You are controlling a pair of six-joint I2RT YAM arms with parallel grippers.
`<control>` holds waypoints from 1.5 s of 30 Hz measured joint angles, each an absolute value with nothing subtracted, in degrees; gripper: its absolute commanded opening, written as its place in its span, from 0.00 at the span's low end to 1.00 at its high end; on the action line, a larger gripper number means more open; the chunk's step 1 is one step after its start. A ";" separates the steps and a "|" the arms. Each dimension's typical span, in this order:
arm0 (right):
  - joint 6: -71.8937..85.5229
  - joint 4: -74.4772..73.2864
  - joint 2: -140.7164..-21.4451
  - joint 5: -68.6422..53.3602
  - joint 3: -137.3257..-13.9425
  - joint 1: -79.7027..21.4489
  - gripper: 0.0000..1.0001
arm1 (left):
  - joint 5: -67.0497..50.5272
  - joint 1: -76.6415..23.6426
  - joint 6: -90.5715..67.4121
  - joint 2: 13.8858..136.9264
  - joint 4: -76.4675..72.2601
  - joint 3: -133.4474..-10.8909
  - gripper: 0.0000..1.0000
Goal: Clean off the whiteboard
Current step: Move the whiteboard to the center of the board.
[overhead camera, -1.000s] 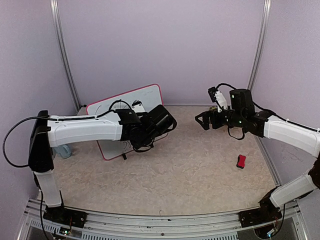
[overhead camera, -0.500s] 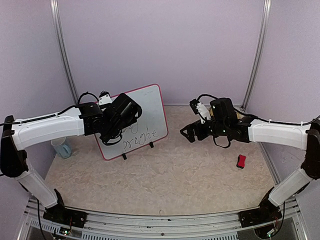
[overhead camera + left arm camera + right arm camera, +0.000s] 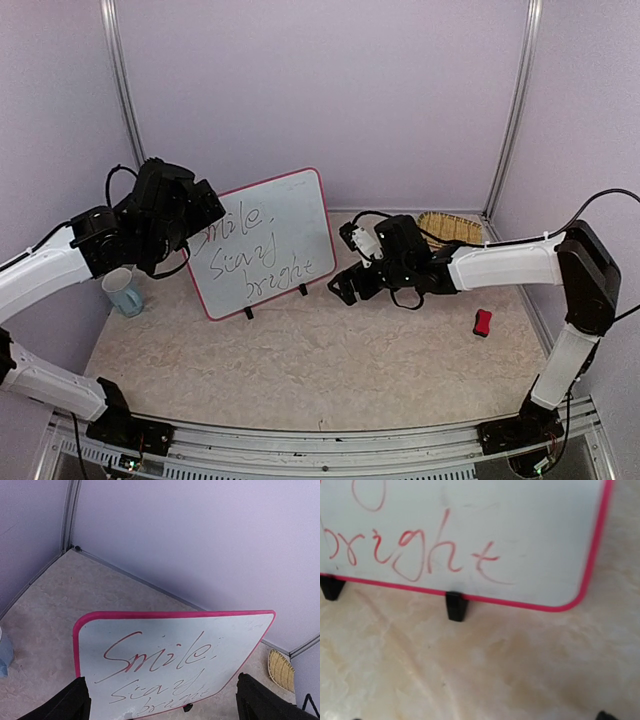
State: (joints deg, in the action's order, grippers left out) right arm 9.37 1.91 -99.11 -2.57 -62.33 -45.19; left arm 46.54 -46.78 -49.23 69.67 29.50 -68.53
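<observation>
One whiteboard [image 3: 265, 240] with a pink-red frame stands on the left rear part of the bench [image 3: 350, 370], propped on two black feet [image 3: 248, 313] and leaning back. It bears three lines of handwriting: "Smile," "Stay" and "bright". The overhead view shows the writing as dark, while both wrist views show it as red marker. There are two arms. The left tool [image 3: 160, 690] hangs high by the board's upper left corner, and its two dark fingers [image 3: 75, 705] stand far apart at the bottom corners of its wrist view with nothing between them. The right tool [image 3: 343, 288] sits low over the bench near the board's lower right corner. Its jaws are spread wide and empty, with only the fingertips showing at the bottom edge of its own camera. That camera sees only the board's lower edge, the word "bright" and both feet. One pale blue cup [image 3: 125, 293] stands left of the board. One woven mat [image 3: 448, 228] lies at the rear right. One small red object [image 3: 483, 322] lies on the right, seen from overhead only.
</observation>
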 measured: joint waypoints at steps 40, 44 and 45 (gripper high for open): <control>14.04 3.33 -125.67 6.39 -82.35 -50.59 0.64 | 19.92 -22.57 -40.93 57.78 19.29 -51.33 0.99; 14.28 3.44 -127.15 6.61 -83.88 -51.05 0.60 | 19.84 -22.31 -41.12 57.69 18.59 -51.11 0.99; 14.28 3.60 -127.42 6.68 -84.01 -51.18 0.59 | 19.75 -22.17 -41.15 57.60 18.50 -50.96 0.99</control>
State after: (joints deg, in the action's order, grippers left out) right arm 14.28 3.60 -127.42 6.68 -84.01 -51.18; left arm 19.75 -22.17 -41.15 57.60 18.50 -50.96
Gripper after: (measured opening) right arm 0.611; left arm 0.989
